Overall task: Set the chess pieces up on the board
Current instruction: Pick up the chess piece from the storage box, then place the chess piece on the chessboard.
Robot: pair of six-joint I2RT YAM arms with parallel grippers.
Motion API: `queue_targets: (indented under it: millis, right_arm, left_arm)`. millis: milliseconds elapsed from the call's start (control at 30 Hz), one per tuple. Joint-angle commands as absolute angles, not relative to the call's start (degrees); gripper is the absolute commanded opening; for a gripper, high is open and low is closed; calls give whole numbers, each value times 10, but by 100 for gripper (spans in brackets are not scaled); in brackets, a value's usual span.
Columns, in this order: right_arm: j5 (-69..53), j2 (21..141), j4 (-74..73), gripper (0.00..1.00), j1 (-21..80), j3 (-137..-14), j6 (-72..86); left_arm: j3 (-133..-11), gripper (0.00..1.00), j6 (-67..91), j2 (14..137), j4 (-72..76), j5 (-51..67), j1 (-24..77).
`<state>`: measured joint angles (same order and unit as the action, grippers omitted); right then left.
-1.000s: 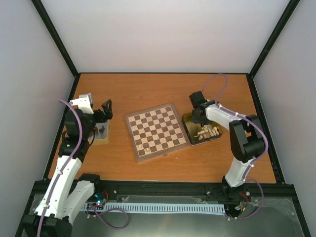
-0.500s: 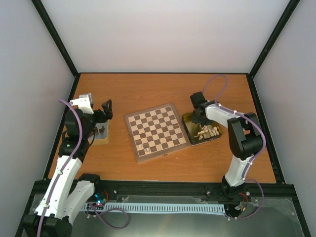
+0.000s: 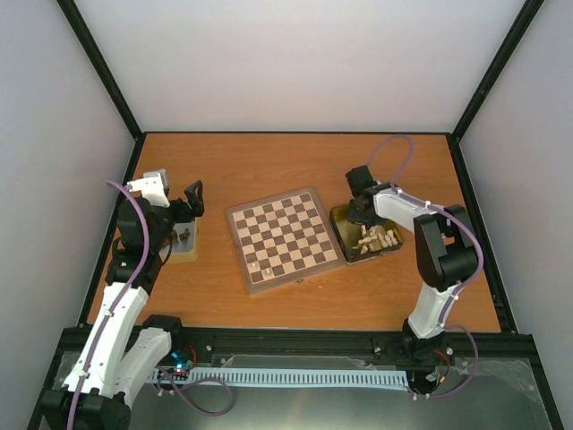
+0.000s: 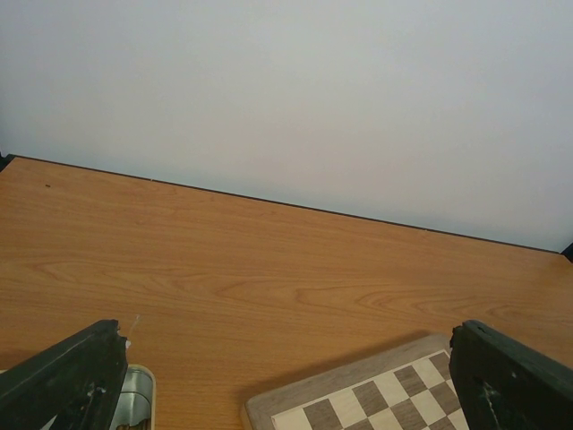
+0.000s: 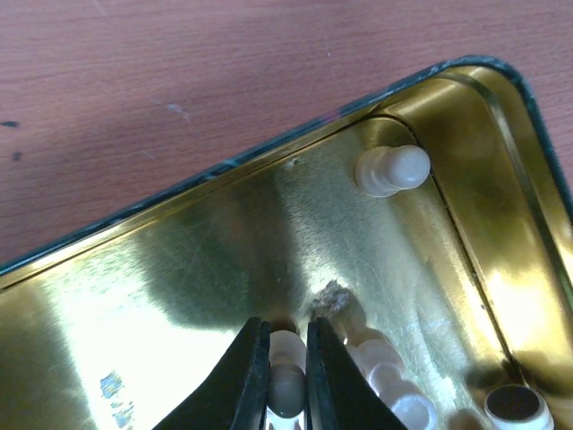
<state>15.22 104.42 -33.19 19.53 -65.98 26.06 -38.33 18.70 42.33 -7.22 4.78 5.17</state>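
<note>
Right wrist: my right gripper (image 5: 288, 358) is down inside the square gold tin (image 5: 161, 296). Its two dark fingers (image 5: 240, 381) are pinched almost together on one small cream-white chessman (image 5: 286, 390) at the edge of a heap of cream-white chess pieces (image 5: 385, 381). A lone cream pawn (image 5: 392, 168) stands upright in the tin's far corner, well apart from the heap.

Top external: the tin sits just beside the right edge of the flat wooden chessboard with brown and cream squares (image 3: 285, 235). The board lies mid-table, turned a little askew on the orange-brown wooden table (image 3: 269, 170). Two cream pieces (image 3: 263, 267) stand on its near row, toward the left corner. Dark brown chessmen (image 3: 183, 235) sit in the silver metal tray (image 3: 183, 256), left of the board and apart from it.

Left wrist: my left gripper (image 4: 286, 329) hangs over the tray's far end, fingers spread wide, nothing between them. A corner of the board shows low in this view.
</note>
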Motion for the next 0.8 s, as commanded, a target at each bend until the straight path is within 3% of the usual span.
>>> queue_targets:
  millis: [0, 200, 400, 767]
  right_arm:
    - [126, 965, -305, 9, 193, -648, 253]
    - [61, 886, -297, 9, 208, -623, 255]
    - [48, 858, -318, 11, 297, -627, 269]
    - [74, 978, -345, 12, 523, -718, 305]
  left_arm:
    - [-402, 100, 195, 415, -65, 55, 54]
    - [-402, 100, 196, 415, -65, 57, 54]
    - [-402, 100, 196, 416, -63, 58, 54]
    - [-401, 100, 197, 413, -64, 61, 54]
